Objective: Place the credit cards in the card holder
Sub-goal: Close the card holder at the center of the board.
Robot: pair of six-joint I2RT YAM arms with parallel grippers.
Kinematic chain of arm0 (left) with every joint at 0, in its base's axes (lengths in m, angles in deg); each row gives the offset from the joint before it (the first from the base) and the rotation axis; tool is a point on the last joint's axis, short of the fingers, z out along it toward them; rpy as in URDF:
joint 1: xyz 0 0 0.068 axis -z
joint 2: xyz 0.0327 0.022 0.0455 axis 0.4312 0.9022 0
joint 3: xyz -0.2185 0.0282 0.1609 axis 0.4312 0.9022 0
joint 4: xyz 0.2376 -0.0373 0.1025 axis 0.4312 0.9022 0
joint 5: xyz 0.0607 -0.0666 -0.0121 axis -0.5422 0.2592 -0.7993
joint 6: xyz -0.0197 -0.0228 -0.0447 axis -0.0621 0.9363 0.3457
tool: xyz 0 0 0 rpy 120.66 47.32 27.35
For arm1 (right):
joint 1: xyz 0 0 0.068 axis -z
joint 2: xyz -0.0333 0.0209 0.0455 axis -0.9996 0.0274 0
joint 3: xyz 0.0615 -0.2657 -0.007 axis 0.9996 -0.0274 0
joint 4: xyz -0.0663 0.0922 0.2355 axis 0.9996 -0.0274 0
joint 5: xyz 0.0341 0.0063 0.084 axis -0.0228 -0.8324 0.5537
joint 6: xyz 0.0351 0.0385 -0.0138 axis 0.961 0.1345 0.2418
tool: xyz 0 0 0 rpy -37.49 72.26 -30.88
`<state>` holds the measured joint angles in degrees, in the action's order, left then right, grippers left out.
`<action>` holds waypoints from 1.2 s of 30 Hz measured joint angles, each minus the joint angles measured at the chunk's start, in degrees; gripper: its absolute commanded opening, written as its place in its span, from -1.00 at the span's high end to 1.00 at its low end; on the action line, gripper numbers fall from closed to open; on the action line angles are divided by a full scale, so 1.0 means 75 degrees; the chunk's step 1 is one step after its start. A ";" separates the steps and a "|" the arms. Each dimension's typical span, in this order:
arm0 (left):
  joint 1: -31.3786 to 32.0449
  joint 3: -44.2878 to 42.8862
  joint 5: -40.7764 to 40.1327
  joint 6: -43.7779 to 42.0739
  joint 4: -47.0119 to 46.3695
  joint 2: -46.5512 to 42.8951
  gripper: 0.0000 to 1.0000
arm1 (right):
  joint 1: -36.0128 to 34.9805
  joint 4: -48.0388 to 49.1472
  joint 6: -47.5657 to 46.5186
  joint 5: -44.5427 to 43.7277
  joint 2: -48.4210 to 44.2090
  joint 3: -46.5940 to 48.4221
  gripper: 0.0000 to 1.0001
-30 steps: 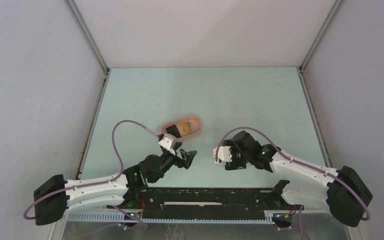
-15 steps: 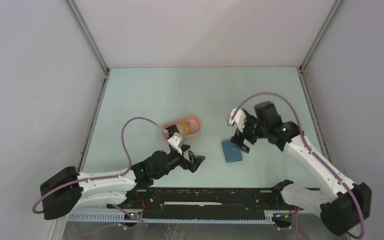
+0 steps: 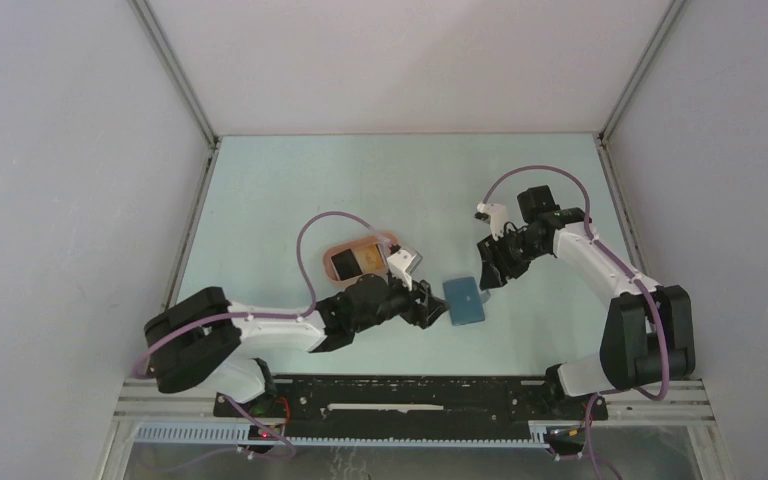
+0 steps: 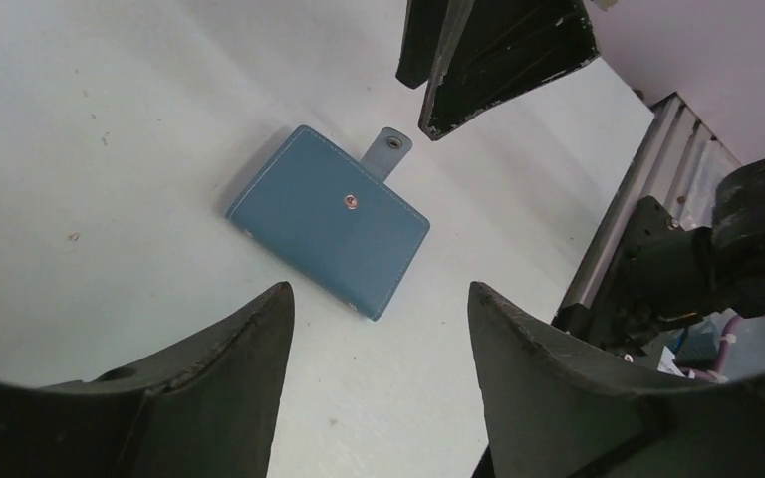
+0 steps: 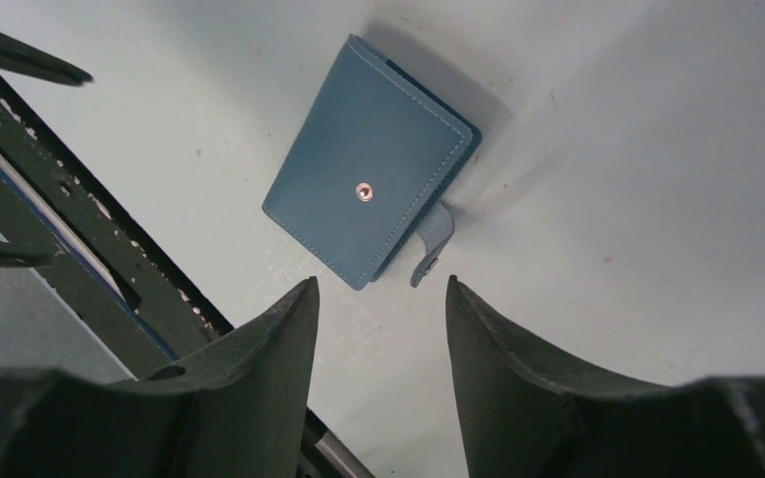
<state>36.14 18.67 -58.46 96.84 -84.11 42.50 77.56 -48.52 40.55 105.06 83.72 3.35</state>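
The card holder is a closed dark-blue wallet lying flat on the table, its snap tab undone. It also shows in the left wrist view and the right wrist view. My left gripper is open and empty, just left of the holder. My right gripper is open and empty, just beyond its far right corner. A black card and a yellow-orange card lie in the pink tray. I cannot make out a whitish card.
The pink tray sits left of the holder, partly behind my left wrist. The black base rail runs along the near table edge. Grey walls close in the table at the left, right and back.
My right gripper has lifted off the card holder and moved back a little. My left arm has reached right, up to the holder's left edge.
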 measured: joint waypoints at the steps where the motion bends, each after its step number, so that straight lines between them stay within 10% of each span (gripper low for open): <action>1: 0.0000 -0.0160 0.0035 0.0026 0.0015 0.0221 -0.36 | 0.0003 0.0000 0.0052 -0.0050 0.0003 0.0000 -0.05; 36: -0.0146 -0.1250 0.0044 0.0038 0.0536 0.2148 -0.03 | 0.0003 0.0058 0.0455 -0.0734 0.1058 0.0000 1.00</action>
<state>35.05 9.30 -58.13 97.13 -80.09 58.60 77.58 -48.08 43.96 99.55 91.66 3.35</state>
